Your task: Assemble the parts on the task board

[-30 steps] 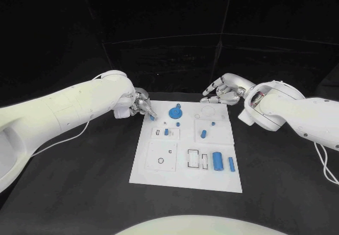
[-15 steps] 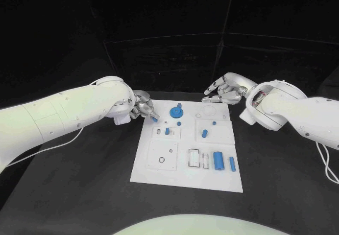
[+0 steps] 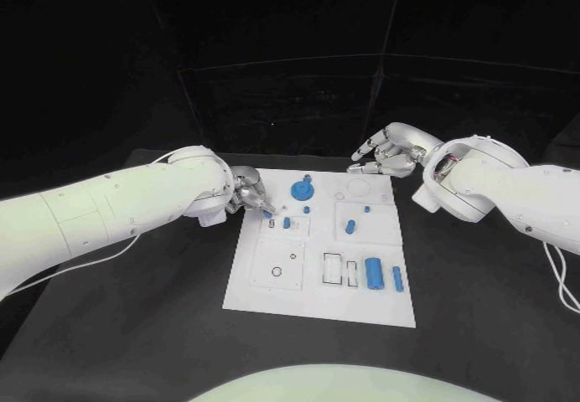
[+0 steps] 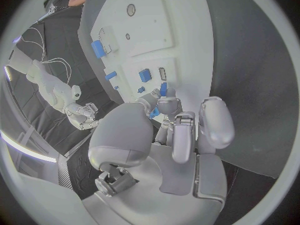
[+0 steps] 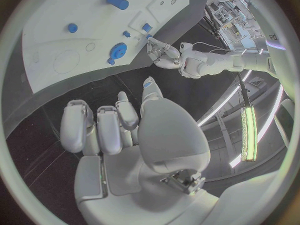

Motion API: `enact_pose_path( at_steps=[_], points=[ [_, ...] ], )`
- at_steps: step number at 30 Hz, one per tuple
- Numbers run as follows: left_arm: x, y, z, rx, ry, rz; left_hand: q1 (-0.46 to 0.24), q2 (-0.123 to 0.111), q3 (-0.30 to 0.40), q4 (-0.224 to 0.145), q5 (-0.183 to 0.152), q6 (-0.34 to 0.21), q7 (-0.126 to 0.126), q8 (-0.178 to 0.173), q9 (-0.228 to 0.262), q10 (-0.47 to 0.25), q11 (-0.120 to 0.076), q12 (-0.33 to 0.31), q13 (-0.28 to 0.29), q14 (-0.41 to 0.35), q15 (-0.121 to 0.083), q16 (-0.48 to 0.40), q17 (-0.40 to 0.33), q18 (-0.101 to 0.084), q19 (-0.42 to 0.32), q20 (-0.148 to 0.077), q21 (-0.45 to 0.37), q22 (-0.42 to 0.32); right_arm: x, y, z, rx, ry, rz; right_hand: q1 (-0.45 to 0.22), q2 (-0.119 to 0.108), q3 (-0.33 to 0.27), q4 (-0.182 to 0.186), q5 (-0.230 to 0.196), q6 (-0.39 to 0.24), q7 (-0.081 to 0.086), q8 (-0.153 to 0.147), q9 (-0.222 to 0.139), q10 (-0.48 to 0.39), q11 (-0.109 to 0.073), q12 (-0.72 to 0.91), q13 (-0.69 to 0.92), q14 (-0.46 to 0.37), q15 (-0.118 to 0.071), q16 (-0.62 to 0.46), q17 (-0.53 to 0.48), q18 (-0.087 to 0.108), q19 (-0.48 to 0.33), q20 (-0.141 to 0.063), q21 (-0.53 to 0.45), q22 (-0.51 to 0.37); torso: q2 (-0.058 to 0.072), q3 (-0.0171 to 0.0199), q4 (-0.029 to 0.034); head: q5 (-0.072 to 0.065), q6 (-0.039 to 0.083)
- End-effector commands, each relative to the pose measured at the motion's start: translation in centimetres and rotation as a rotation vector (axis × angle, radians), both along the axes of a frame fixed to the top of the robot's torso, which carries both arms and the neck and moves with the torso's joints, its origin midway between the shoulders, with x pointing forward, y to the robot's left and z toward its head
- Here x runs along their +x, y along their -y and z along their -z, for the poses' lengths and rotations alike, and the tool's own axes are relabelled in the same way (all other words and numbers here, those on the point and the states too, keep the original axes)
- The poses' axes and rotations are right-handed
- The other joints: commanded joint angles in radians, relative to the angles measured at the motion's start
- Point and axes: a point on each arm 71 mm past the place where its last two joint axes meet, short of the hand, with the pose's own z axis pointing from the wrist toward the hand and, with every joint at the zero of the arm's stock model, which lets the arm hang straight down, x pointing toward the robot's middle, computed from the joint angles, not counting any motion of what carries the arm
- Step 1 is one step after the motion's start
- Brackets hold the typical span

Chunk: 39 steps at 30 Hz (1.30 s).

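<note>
Hovering over the far left part of the board [image 3: 320, 295]: the left hand [image 3: 245, 191], fingers closed in a pinch on a small blue peg [image 4: 163, 89]. Hard to say whether the peg's lower end touches the board or hangs just above it; most of the peg is hidden by the fingertips in the head view.

Beyond the board's far right corner, off the plate: the right hand [image 3: 385, 153], raised above the table [image 3: 145, 318]. Fingers half curled, one pointing outward. Cannot tell whether they are closed on anything; the palm faces away from the head camera, and the wrist view gives only the backs of the fingers, with a bluish glint at the thumb tip.

On the board, far end: a blue disc [image 3: 302, 193] with a small knob just beyond it. Near the middle: a few short blue pieces, too small to tell standing from lying. Near right end: a blue cylinder [image 3: 374, 274] and a slimmer blue bar [image 3: 396, 279] side by side, just beside two outlined slots [image 3: 333, 268]. Near left: a square panel with a small ring mark.
</note>
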Motion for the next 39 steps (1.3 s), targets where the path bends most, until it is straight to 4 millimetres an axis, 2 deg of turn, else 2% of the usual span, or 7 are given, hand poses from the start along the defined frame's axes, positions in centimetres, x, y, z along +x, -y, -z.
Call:
enact_pose_path(
  at_steps=[1,11,20,25,39],
  points=[
    [-0.1,0.3,-0.1,0.005,0.028,0.014,-0.004,0.006,0.108,-0.101,0.003,0.0,-0.007,0.002,0.042,0.009,0.001,-0.004,-0.001,0.102,-0.004,0.003,0.263,0.002,0.006,0.002,0.006,0.001,0.0,-0.1,-0.1,0.0,-0.002,-0.009,0.002,0.007,-0.007,0.0,0.004,-0.006,-0.001,0.002,-0.001,-0.007,0.001,0.003,-0.001,0.039,-0.005,-0.005,-0.001,0.018,-0.007,0.0,-0.003,-0.001,0.001,0.0,0.0001,0.0,-0.001],
    [-0.8,0.8,0.4,0.024,-0.01,0.042,-0.008,0.003,0.116,-0.101,0.003,0.001,-0.007,0.004,0.043,0.01,0.001,-0.004,-0.001,0.102,-0.004,0.003,0.263,0.002,0.006,0.002,0.006,0.001,0.1,-0.1,-0.1,-0.001,-0.003,-0.009,0.002,0.007,-0.007,0.0,0.004,-0.006,-0.001,0.002,-0.001,-0.007,0.001,0.003,-0.001,0.039,-0.005,-0.005,-0.001,0.018,-0.007,0.0,-0.003,-0.001,0.001,0.001,-0.0009,0.001,-0.003],
    [-1.0,0.9,0.6,0.047,-0.042,0.055,-0.011,0.002,0.122,-0.101,0.003,0.0,-0.007,0.006,0.043,0.01,0.001,-0.006,-0.004,0.102,-0.004,0.003,0.263,0.003,0.005,0.002,0.004,-0.003,0.1,-0.1,0.0,-0.001,-0.004,-0.009,0.002,0.007,-0.007,0.0,0.004,-0.006,-0.001,0.002,-0.001,-0.007,0.001,0.003,-0.001,0.039,-0.005,-0.005,-0.001,0.018,-0.007,0.0,-0.003,-0.001,0.001,0.0011,-0.0004,0.001,-0.006],
    [-1.1,0.9,0.7,0.057,-0.055,0.06,-0.011,0.002,0.122,-0.101,0.003,0.0,-0.007,0.006,0.043,0.01,0.001,-0.006,-0.004,0.102,-0.004,0.003,0.263,0.003,0.005,0.002,0.004,-0.003,0.1,-0.1,0.0,-0.002,-0.005,-0.009,0.002,0.007,-0.007,0.0,0.004,-0.006,-0.001,0.002,-0.001,-0.007,0.001,0.003,-0.001,0.039,-0.005,-0.005,-0.001,0.018,-0.007,0.0,-0.003,-0.001,0.001,-0.0001,-0.0012,0.001,-0.008],
    [-1.2,0.6,0.8,0.072,-0.071,0.06,-0.013,0.001,0.125,-0.101,0.003,0.0,-0.007,0.007,0.043,0.01,0.001,-0.006,-0.004,0.102,-0.004,0.003,0.263,0.003,0.005,0.002,0.004,-0.002,0.1,-0.1,0.0,-0.002,-0.006,-0.008,0.003,0.009,-0.01,0.001,0.008,-0.007,-0.001,0.003,-0.001,-0.008,0.001,0.002,-0.003,0.039,-0.005,-0.006,-0.002,0.018,-0.008,0.0,-0.004,-0.002,0.001,0.0004,-0.001,0.001,-0.01]
  ],
)
